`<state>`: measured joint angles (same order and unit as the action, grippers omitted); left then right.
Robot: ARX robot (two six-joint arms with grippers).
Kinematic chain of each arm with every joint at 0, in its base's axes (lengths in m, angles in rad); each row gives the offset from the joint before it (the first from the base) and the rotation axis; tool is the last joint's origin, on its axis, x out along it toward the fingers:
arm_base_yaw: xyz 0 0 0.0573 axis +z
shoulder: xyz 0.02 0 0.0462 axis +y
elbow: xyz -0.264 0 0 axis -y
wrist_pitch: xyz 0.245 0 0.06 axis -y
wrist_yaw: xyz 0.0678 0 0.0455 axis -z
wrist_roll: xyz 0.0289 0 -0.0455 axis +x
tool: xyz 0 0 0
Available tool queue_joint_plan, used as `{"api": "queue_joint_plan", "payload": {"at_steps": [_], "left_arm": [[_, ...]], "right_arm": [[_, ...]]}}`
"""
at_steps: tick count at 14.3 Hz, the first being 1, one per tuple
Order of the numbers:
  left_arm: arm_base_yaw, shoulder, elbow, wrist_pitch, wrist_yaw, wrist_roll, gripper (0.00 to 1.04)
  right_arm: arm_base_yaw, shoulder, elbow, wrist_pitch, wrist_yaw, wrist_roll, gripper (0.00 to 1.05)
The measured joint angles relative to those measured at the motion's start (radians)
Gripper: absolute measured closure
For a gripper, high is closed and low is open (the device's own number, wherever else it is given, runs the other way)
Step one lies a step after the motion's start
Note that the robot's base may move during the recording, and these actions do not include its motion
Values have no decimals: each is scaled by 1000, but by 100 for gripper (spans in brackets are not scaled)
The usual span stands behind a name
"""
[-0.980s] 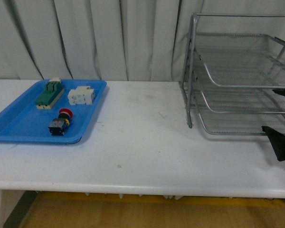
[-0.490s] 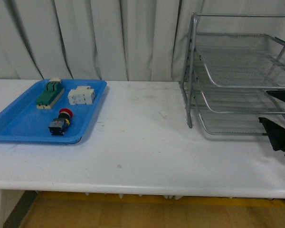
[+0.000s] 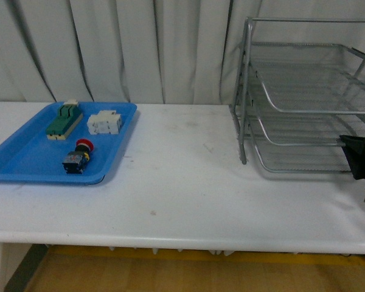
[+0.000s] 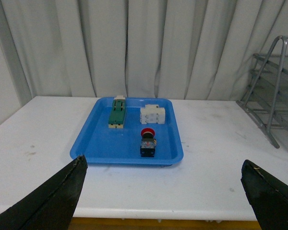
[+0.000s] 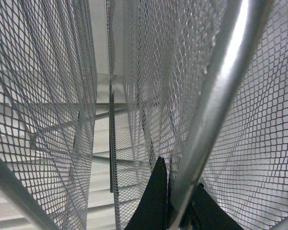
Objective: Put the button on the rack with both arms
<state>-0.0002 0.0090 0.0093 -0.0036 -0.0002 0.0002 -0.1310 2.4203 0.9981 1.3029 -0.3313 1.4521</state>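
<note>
The button [image 3: 78, 156], red cap and dark body, lies in the blue tray [image 3: 24, 161] at the left; it also shows in the left wrist view [image 4: 147, 141]. The silver wire rack [image 3: 304, 97] stands at the right of the table. My right gripper [image 3: 359, 159] is shut on the rack's front right edge; in the right wrist view its black fingers [image 5: 156, 196] clamp a metal tube [image 5: 211, 110] amid mesh. My left gripper [image 4: 163, 191] is open and empty, near the table's front edge, well short of the tray. It is out of the front view.
A green-and-cream block [image 3: 64, 120] and a white block [image 3: 104, 122] lie at the back of the blue tray. The white table [image 3: 182, 182] runs between tray and rack. A grey curtain hangs behind.
My right gripper has shifted slightly beside the table's right edge and closed onto the rack's front right edge. Tray, button and rack have not moved.
</note>
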Motion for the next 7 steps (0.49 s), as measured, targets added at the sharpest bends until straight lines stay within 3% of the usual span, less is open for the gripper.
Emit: {"api": "queue_joint_plan", "payload": {"at_steps": [7], "left_arm": [[0, 0, 0, 0, 0, 0, 7]], "right_arm": [[-3, -21, -61, 10, 10, 14, 101]]}}
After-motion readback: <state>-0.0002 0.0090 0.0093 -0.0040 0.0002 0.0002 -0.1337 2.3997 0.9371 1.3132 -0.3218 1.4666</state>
